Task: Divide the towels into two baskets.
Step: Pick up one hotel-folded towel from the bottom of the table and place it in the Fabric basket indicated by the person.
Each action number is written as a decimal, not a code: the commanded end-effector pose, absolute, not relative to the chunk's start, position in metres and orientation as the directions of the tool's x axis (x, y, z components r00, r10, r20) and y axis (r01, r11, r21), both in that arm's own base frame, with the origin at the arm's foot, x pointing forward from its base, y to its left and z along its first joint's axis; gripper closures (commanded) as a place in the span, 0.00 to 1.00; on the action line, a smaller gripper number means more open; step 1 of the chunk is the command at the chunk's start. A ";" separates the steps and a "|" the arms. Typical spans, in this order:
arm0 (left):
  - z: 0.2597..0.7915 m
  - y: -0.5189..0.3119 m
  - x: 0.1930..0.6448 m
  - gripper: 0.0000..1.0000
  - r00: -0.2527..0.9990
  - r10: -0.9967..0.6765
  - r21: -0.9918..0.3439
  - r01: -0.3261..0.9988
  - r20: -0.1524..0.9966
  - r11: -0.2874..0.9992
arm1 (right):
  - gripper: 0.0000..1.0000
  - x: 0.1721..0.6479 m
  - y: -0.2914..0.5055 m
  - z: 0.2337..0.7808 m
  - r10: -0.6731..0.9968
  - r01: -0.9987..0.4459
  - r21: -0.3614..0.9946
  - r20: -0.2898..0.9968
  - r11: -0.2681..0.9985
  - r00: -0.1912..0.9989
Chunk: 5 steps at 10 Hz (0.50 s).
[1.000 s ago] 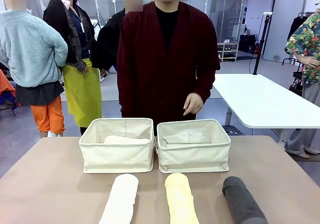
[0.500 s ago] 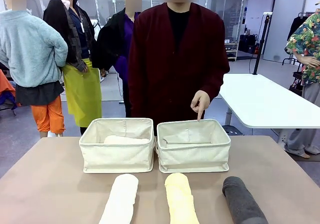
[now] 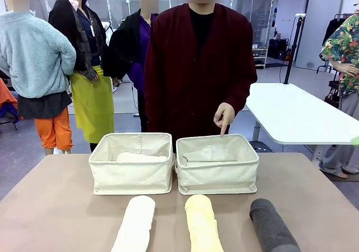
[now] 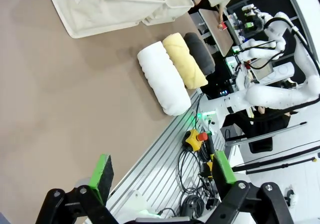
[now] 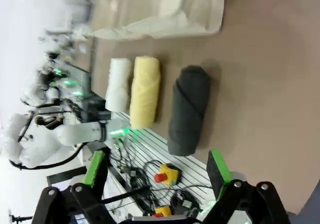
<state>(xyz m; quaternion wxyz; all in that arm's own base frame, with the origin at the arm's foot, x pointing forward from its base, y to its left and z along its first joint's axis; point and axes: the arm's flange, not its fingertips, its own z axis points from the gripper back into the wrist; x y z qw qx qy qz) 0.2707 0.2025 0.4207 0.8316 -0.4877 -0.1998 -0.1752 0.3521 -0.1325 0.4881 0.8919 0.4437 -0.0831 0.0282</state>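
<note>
Two cream baskets stand side by side mid-table, the left basket [image 3: 132,177] holding a pale pinkish towel [image 3: 140,157], the right basket [image 3: 217,178] with no towel showing inside. The person's hand [image 3: 224,117] points a finger down at the right basket. Near the front edge lie a white towel [image 3: 136,224], a yellow towel [image 3: 202,224] and a dark grey towel [image 3: 271,227]. My left gripper [image 4: 162,170] hangs open above the table edge, short of the white towel [image 4: 162,77]. My right gripper [image 5: 156,167] is open too, with the grey towel [image 5: 189,109] nearest it.
A white table [image 3: 291,114] stands behind at the right. Beyond the table's near edge are a slatted rail, cables and a yellow emergency-stop box [image 4: 196,138]. My other arm [image 4: 270,92] shows off to the side. Bare brown tabletop lies left of the white towel.
The person shifted to picture right and went from holding a hand loosely curled to pointing a finger down at the right basket. A small green patch has appeared at the front view's right edge.
</note>
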 end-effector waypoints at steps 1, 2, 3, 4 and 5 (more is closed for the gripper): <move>0.424 0.204 0.267 0.00 0.856 -0.103 -0.735 0.491 0.507 0.468 | 0.00 0.360 -0.065 0.468 0.026 -0.082 0.689 0.092 0.720 0.995; 0.424 0.204 0.267 0.00 0.856 -0.103 -0.735 0.491 0.507 0.468 | 0.00 0.361 -0.040 0.457 -0.001 -0.040 0.678 0.060 0.734 0.998; 0.424 0.204 0.267 0.00 0.856 -0.103 -0.735 0.491 0.507 0.468 | 0.00 0.361 -0.020 0.444 -0.005 -0.025 0.654 0.044 0.756 0.999; 0.424 0.204 0.267 0.00 0.856 -0.103 -0.735 0.491 0.507 0.468 | 0.00 0.361 -0.004 0.430 -0.023 -0.006 0.633 0.039 0.774 0.999; 0.424 0.204 0.267 0.00 0.856 -0.103 -0.735 0.491 0.507 0.468 | 0.00 0.362 0.010 0.413 -0.054 0.015 0.558 0.053 0.830 0.997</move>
